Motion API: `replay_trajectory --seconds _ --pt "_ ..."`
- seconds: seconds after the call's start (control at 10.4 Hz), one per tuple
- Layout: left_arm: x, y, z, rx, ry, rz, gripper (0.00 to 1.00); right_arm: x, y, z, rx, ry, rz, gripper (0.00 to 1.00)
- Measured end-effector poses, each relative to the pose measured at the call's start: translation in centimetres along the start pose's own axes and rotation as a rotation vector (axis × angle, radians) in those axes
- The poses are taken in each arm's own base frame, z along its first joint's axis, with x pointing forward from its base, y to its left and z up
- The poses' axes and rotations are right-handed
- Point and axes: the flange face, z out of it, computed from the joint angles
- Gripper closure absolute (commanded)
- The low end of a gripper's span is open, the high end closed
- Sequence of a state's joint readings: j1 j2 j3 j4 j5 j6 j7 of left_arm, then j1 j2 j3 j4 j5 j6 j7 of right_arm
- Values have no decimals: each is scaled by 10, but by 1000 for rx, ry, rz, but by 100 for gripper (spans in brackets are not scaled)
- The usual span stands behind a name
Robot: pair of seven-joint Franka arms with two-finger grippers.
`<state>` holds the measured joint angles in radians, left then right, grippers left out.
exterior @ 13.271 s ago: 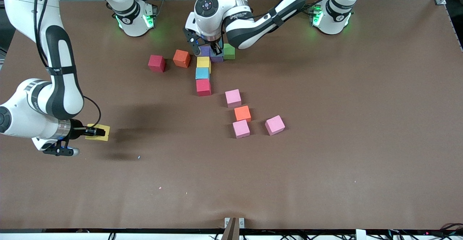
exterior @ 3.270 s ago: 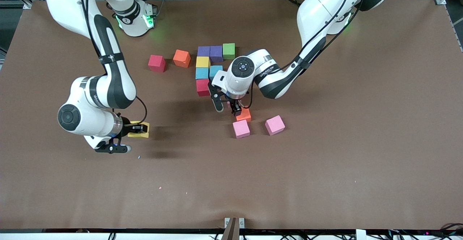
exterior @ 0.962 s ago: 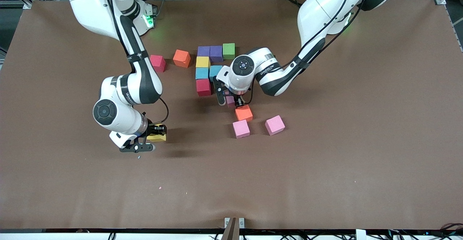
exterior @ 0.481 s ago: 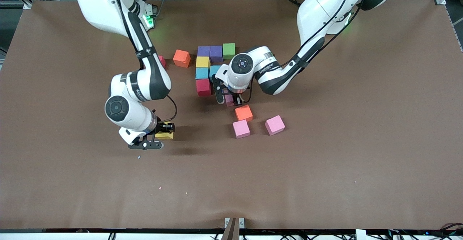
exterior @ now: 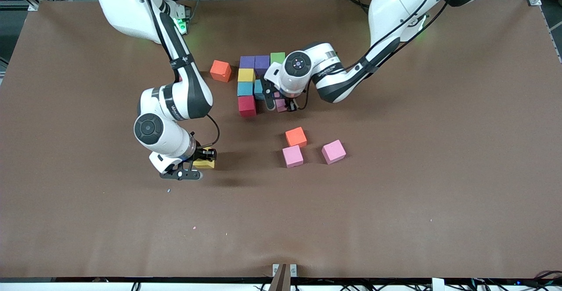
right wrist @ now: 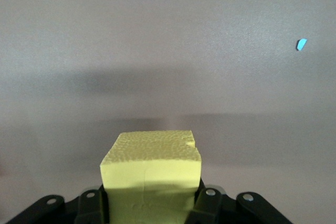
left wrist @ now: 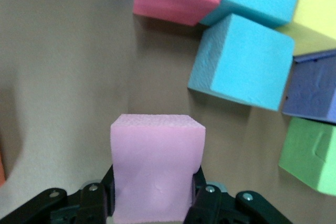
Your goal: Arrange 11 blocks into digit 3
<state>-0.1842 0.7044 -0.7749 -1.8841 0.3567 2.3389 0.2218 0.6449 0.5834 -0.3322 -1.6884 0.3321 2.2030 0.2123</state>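
Observation:
My left gripper (exterior: pixel 282 105) is shut on a pink block (left wrist: pixel 156 166), low over the table beside the cluster. The cluster holds two purple blocks (exterior: pixel 254 62), a green block (exterior: pixel 277 57), a yellow block (exterior: pixel 246 75), two blue blocks (exterior: pixel 245 89) and a red block (exterior: pixel 247 105). The second blue block (left wrist: pixel 241 61) lies skewed just ahead of the held pink one. My right gripper (exterior: pixel 205 159) is shut on another yellow block (right wrist: pixel 151 174) over bare table toward the right arm's end.
One loose orange block (exterior: pixel 220 70) lies beside the cluster toward the right arm's end. Nearer the front camera lie a second orange block (exterior: pixel 296 136) and two pink blocks (exterior: pixel 292 156) (exterior: pixel 333 151). A small blue crumb (right wrist: pixel 301 44) lies on the table.
My left gripper closed on the pink block and carried it away from the orange block to the cluster. The right arm brought the yellow block slightly toward the table's middle.

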Motion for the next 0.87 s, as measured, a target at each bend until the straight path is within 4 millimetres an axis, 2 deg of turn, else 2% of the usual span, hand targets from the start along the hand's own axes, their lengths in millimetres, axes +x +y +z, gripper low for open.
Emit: replay_trajectory --seconds 0.29,0.48,0.87 --pt "-6 26 -1 1 -19 32 100 1 -2 1 1 11 0 74" --pt "-6 32 1 2 -5 40 100 -1 -6 6 -3 11 -7 74" --pt "-3 38 7 -2 25 24 100 -9 -29 20 -10 29 -19 74"
